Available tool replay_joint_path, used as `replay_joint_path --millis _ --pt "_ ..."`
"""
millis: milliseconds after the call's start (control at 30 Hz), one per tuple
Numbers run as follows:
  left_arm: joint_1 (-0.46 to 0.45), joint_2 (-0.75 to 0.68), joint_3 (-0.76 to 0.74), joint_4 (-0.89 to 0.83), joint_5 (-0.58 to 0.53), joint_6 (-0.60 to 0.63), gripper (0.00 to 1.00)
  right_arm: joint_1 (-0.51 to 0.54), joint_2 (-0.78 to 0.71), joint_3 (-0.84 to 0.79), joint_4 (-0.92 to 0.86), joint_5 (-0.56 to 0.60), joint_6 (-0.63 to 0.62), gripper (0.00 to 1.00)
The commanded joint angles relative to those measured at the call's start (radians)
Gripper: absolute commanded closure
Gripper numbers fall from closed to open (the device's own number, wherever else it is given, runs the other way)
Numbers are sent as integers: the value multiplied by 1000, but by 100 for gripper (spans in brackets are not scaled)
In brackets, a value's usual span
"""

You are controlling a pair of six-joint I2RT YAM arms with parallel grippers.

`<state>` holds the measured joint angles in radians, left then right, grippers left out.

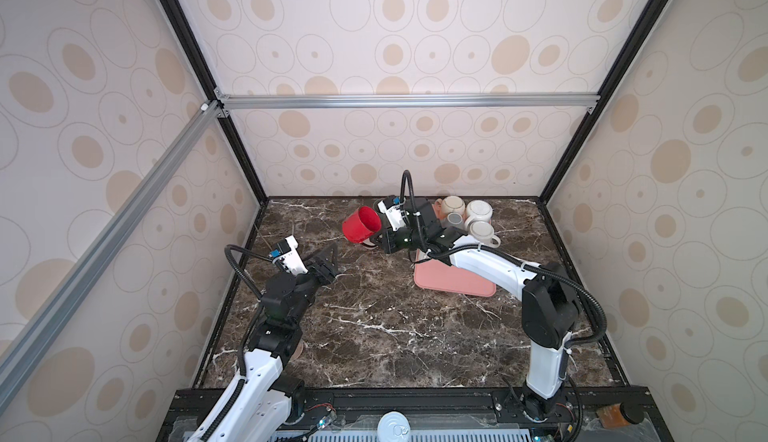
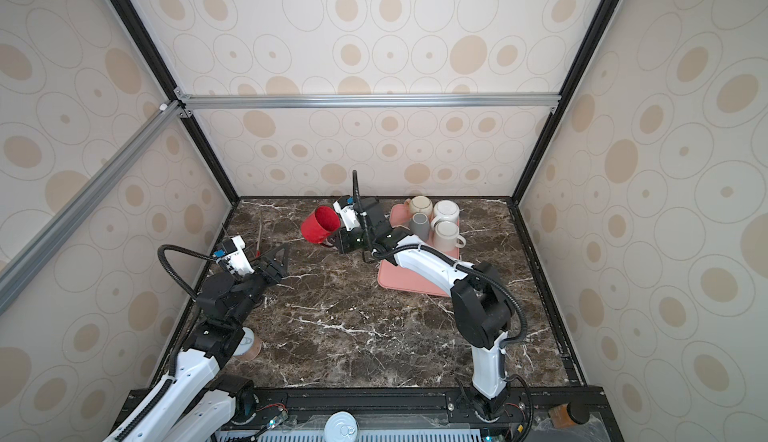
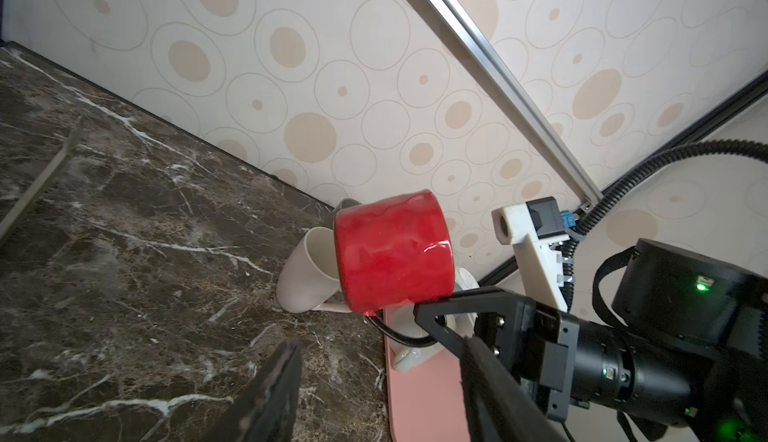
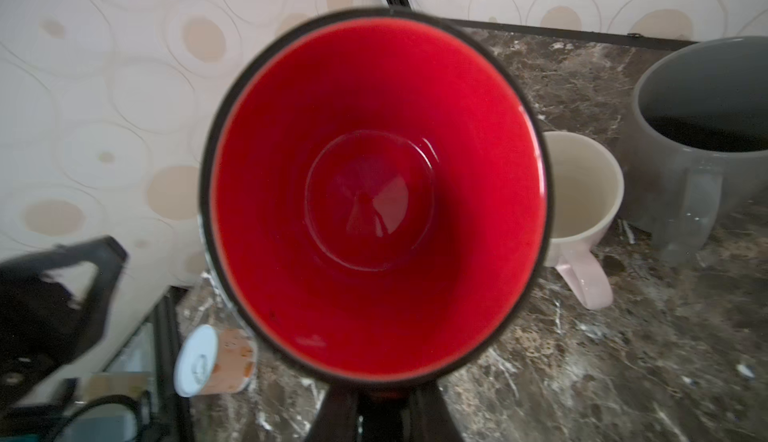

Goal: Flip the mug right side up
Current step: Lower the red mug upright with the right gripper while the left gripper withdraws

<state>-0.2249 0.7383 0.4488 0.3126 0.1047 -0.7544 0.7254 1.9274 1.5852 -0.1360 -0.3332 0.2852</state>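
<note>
The red mug (image 1: 361, 225) (image 2: 319, 225) hangs in the air above the marble table, tipped on its side with its mouth facing up and to the right. My right gripper (image 1: 380, 241) (image 2: 335, 242) is shut on its handle, which is mostly hidden. The right wrist view looks straight into the mug's red inside (image 4: 374, 198), and the gripper (image 4: 382, 394) is clamped just below the rim. My left gripper (image 1: 331, 262) (image 2: 281, 259) (image 3: 380, 371) stands open and empty, above the table to the left of the mug (image 3: 392, 252) and apart from it.
A pink mat (image 1: 453, 284) at the back right holds several mugs, among them a white one (image 1: 478, 210). A cream mug (image 4: 582, 194) and a grey mug (image 4: 698, 128) stand upright beside the red mug. A can (image 2: 249, 346) lies by the left arm.
</note>
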Motion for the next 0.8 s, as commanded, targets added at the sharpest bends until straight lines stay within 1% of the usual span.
replay_joint_path --millis 0,300,400,767 --pt "13 23 17 -16 -51 52 38 39 24 84 -108 109 -205 100" --pt "30 102 36 19 -47 82 37 97 146 208 -253 223 -392 100" --pt "35 130 34 42 -35 76 35 96 187 240 -287 239 -416 100" --pt "44 212 34 100 2 59 34 96 287 334 -351 382 -498 100"
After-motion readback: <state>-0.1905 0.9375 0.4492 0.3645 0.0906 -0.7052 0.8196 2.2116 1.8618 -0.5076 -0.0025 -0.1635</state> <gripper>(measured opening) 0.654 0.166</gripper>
